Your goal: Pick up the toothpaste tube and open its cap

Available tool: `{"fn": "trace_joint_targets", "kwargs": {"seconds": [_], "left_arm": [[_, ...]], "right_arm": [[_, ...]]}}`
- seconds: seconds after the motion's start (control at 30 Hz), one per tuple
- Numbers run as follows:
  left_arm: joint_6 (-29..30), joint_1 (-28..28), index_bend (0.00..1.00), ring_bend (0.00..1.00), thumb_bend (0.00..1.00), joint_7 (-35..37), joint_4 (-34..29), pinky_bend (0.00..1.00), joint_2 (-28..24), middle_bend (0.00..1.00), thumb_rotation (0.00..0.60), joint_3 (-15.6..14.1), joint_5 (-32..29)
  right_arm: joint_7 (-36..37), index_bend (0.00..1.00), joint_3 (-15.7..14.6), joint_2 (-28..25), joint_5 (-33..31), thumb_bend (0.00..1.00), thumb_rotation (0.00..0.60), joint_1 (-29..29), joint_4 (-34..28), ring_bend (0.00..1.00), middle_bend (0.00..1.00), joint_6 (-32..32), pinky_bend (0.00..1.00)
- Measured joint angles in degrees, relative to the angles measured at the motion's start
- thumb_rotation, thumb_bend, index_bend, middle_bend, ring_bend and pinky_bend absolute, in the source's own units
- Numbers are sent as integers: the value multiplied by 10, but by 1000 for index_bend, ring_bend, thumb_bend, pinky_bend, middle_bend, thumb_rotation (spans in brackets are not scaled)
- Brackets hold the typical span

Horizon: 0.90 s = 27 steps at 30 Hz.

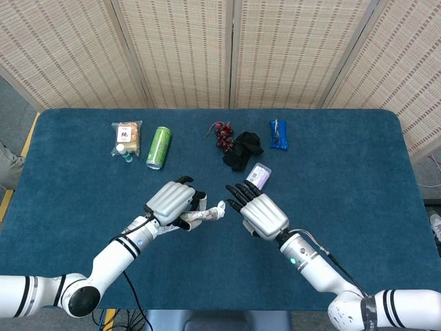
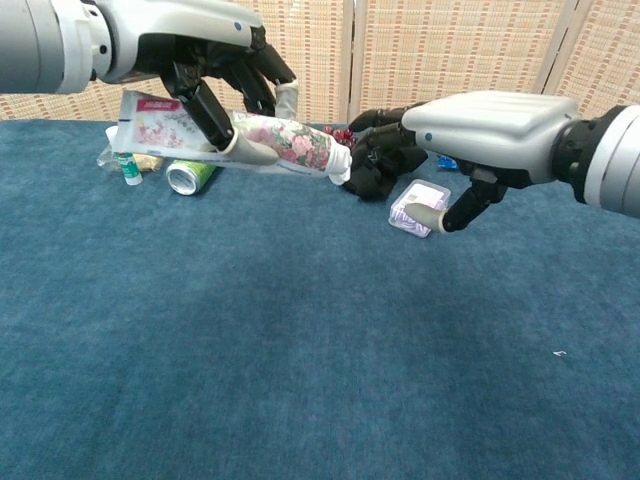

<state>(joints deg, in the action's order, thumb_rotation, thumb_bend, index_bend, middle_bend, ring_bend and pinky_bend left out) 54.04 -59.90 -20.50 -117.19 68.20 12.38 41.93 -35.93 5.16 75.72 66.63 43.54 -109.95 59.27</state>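
Note:
My left hand [image 1: 172, 202] [image 2: 205, 45] grips a floral white toothpaste tube [image 2: 225, 133] [image 1: 202, 216] above the blue table, holding it roughly level. Its white cap [image 2: 339, 163] [image 1: 221, 207] points toward my right hand [image 1: 260, 212] [image 2: 480, 125]. That hand is open, fingers spread, its dark fingertips [image 2: 378, 130] right beside the cap; whether they touch it I cannot tell. Its thumb hangs down apart from the cap.
Along the back of the table lie a snack packet with a small bottle [image 1: 127, 138], a green can [image 1: 159, 147], dark berries [image 1: 222, 134], a black cloth [image 1: 242, 151], a blue wrapper [image 1: 278, 134] and a small lilac box [image 1: 258, 175] [image 2: 419, 207].

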Motion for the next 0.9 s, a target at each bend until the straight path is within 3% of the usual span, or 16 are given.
{"fn": "trace_joint_targets", "kwargs": {"seconds": [0.33,0.67,0.9], "left_arm": [[-12,9,504,420,343,12,59,110,20,646,600,-22,18],[-24,47,473,393,342,70,158,110,72,632,600,-51,109],[-27,72,453,376,342,108,233,110,112,623,600,-67,174]], "right_arm": [[60,182,-15,-80,74,392,600,-52,-32,0,0,61,0],[144,182,-30,-174,143,391,600,-122,-46,0,0,128,0],[180,183,-38,-203,157,391,600,-156,-40,0,0,143,0]]}}
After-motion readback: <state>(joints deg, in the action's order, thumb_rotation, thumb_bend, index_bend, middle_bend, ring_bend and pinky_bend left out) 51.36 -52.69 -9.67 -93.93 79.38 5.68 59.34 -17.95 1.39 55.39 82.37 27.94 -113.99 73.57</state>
